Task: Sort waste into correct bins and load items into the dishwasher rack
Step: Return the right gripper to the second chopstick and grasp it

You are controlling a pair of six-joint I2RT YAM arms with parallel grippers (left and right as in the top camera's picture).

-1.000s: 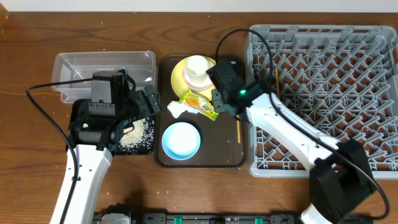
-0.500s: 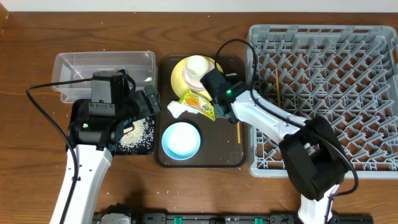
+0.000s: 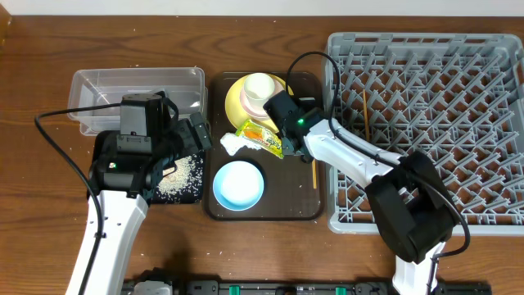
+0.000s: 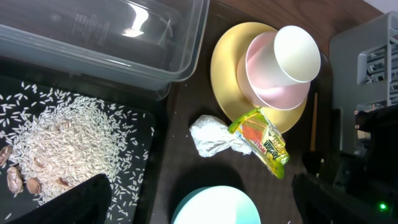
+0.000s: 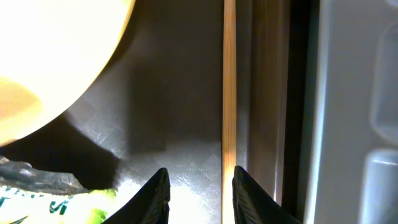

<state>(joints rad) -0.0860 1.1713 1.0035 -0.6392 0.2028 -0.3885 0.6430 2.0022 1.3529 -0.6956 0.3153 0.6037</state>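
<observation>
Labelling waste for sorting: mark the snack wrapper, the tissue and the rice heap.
snack wrapper (image 4: 262, 140), left wrist view, printed face.
tissue (image 4: 211, 135), left wrist view, crumpled middle.
rice heap (image 4: 62, 147), left wrist view, densest part.

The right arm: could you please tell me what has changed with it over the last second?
The right gripper slid a little left over the brown tray as its arm folded in. It is now open with the chopstick between its fingers, and has gripped nothing. The left gripper, wrapper, tissue, plate and blue bowl stayed put.
</observation>
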